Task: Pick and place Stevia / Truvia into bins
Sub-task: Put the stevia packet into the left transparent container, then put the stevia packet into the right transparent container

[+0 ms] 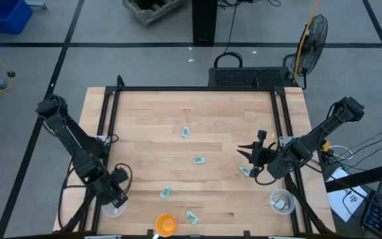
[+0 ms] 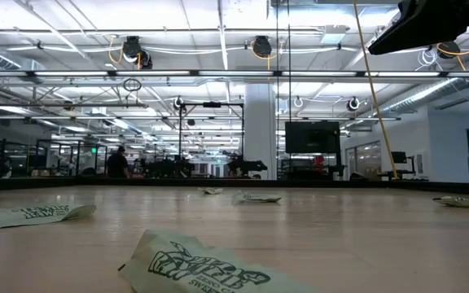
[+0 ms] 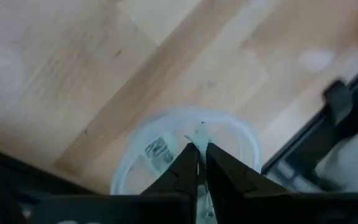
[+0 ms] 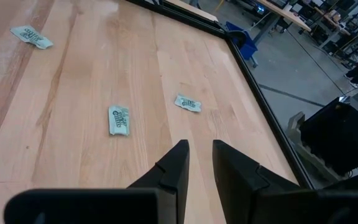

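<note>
Pale wooden table (image 1: 211, 119) strewn with sachets (image 1: 197, 160); bright workshop behind

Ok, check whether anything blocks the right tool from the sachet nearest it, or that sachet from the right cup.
Nothing visible does. The right tool, open, hangs above bare wood beside the sachet, and only bare tabletop lies between that sachet and the right cup. The left tool is over the other cup.
</note>
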Action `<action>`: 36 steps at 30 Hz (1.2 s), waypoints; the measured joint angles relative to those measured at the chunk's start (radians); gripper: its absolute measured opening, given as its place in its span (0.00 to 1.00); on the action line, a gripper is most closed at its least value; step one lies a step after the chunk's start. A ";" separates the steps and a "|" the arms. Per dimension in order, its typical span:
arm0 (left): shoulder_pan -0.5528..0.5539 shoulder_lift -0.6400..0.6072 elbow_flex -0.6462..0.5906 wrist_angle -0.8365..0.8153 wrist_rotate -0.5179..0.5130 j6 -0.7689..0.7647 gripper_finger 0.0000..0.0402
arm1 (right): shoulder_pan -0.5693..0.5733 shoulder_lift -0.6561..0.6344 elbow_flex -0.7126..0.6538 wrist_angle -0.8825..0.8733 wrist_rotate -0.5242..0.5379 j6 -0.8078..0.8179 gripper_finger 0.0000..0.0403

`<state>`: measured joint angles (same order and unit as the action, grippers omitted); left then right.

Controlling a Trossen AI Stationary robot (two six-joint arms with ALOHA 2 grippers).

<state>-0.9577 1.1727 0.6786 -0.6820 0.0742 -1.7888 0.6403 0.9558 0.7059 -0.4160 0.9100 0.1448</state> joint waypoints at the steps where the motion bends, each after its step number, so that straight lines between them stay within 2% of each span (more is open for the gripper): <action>1: -0.011 0.004 -0.003 0.004 -0.008 -0.024 0.11 | 0.000 0.000 0.000 0.000 0.000 0.000 0.16; 6: -0.046 0.033 -0.019 0.006 0.015 -0.100 0.17 | 0.000 0.000 -0.051 0.073 0.000 -0.014 0.16; 11: -0.060 0.065 -0.025 0.004 0.014 -0.126 0.18 | 0.000 0.000 -0.148 0.201 0.000 -0.142 0.16; 18: -0.040 0.068 -0.025 0.007 0.021 -0.126 0.18 | -0.024 0.000 -0.237 0.575 0.001 -0.403 0.16; 22: -0.023 0.050 -0.025 0.030 0.008 -0.080 0.18 | -0.081 0.000 -0.239 0.763 0.002 -0.408 0.16; 25: -0.015 0.010 -0.010 0.024 -0.026 -0.048 0.18 | -0.128 0.000 -0.239 0.771 -0.028 -0.364 0.16; 28: -0.007 -0.046 0.024 -0.020 -0.106 0.015 0.18 | -0.188 0.000 -0.240 0.698 -0.165 -0.301 0.16; 31: 0.002 -0.103 0.054 -0.062 -0.254 0.130 0.18 | -0.252 0.000 -0.240 0.634 -0.318 -0.218 0.16; 36: 0.023 -0.187 0.073 -0.077 -0.536 0.407 0.18 | -0.292 -0.003 -0.220 0.511 -0.434 -0.176 0.16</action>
<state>-0.9349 0.9862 0.7520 -0.7589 -0.4622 -1.3820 0.3479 0.9524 0.4855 0.0945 0.4758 -0.0308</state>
